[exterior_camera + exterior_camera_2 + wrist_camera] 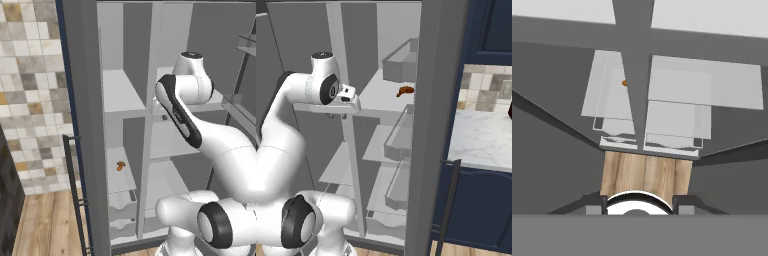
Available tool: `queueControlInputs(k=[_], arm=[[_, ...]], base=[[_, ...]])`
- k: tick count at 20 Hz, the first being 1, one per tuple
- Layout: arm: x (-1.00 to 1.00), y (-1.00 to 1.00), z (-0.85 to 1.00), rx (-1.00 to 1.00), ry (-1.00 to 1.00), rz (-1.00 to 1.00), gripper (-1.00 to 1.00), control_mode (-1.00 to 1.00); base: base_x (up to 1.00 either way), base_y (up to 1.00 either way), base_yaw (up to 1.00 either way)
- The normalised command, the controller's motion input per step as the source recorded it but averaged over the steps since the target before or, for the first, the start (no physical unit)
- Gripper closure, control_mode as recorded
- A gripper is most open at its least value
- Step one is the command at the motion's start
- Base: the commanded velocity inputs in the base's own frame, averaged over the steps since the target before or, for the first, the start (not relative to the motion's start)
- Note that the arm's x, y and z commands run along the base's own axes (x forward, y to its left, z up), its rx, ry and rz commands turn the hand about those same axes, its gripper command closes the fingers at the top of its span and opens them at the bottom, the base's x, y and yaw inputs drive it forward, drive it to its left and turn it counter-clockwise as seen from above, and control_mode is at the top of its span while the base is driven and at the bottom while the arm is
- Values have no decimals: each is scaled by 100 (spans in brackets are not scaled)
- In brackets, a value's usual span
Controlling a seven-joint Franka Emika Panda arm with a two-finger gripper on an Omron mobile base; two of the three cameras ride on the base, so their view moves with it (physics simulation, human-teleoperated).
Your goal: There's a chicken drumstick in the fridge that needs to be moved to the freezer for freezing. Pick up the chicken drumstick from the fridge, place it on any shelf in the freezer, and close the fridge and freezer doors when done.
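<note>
The grey unit stands with both doors swung out. The chicken drumstick, small and reddish-brown, lies on an upper white shelf of the fridge, near the wide door's side. My gripper hangs open and empty in front of the divider between the compartments, pointing down, left of the drumstick and apart from it. It is also in the left base view, gripper, and the hand view, gripper. The freezer has narrow white shelves. The arm hides the drumstick in the left base view.
An orange-tan lump sits on a lower freezer shelf, also seen from above as the lump. The freezer door with its dark handle stands left. The fridge door carries clear bins. A marble counter lies right.
</note>
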Motion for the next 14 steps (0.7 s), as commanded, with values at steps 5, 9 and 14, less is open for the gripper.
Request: queueControlInputs(k=[5, 9, 14], arm=[[-41, -1, 0, 0, -2, 0, -100, -100], [-58, -7, 1, -1, -11, 0, -100, -100], [-25, -33, 4, -3, -4, -1, -100, -100]], base=[[0, 0, 0], [0, 0, 0], [0, 0, 0]])
